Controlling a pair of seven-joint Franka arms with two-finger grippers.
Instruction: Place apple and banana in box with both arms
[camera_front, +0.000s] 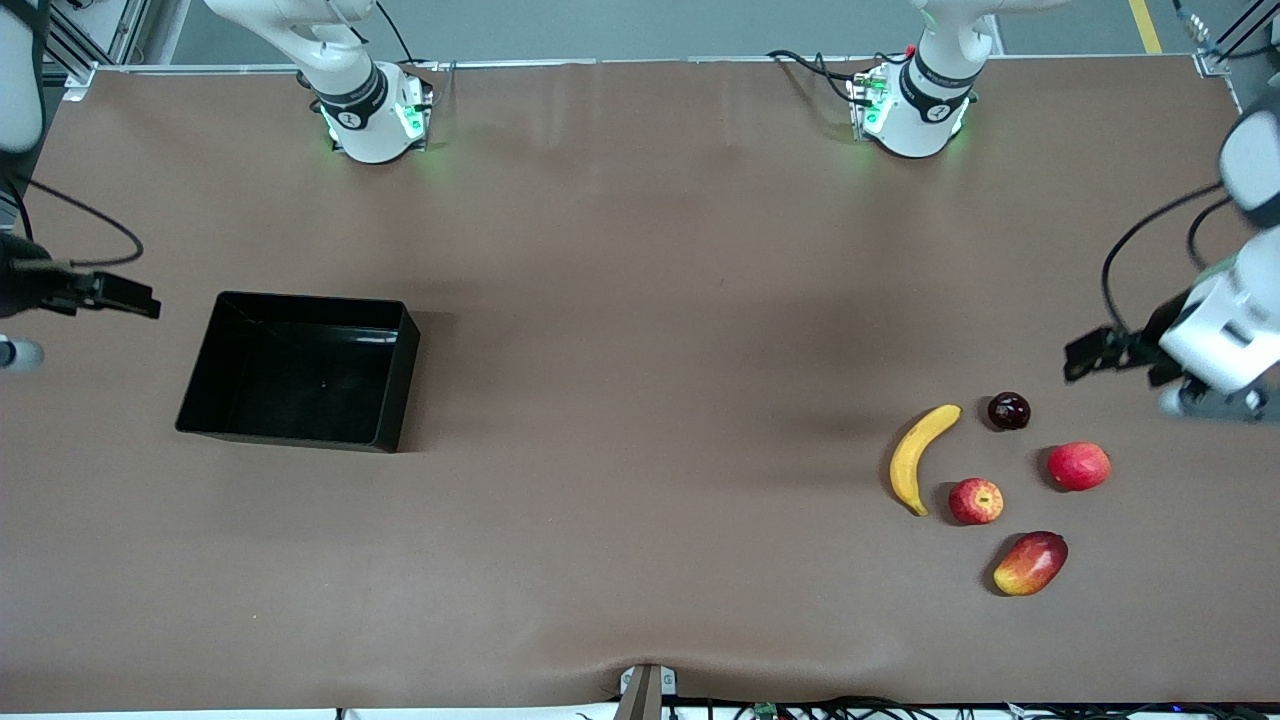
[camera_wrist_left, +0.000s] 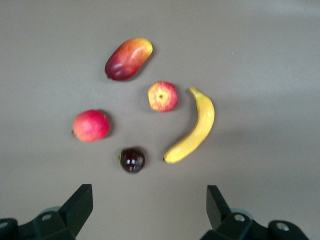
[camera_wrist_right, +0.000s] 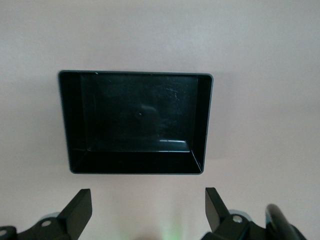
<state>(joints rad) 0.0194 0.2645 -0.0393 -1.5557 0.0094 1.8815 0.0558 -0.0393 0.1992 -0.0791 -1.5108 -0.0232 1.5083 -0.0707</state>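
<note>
No legible text, label, brand or number anywhere in my views; none on fruit, bin or my arms.

Three bystander fruits are sitting toward the left arm's end of the brown table (camera_front: 640, 400): a dark plum (camera_front: 1008, 411) is lying farthest from the front edge, a pinkish-red round fruit (camera_front: 1078, 466) is resting closer to it, and a red-yellow mango (camera_front: 1030, 563) is lying closest.
</note>
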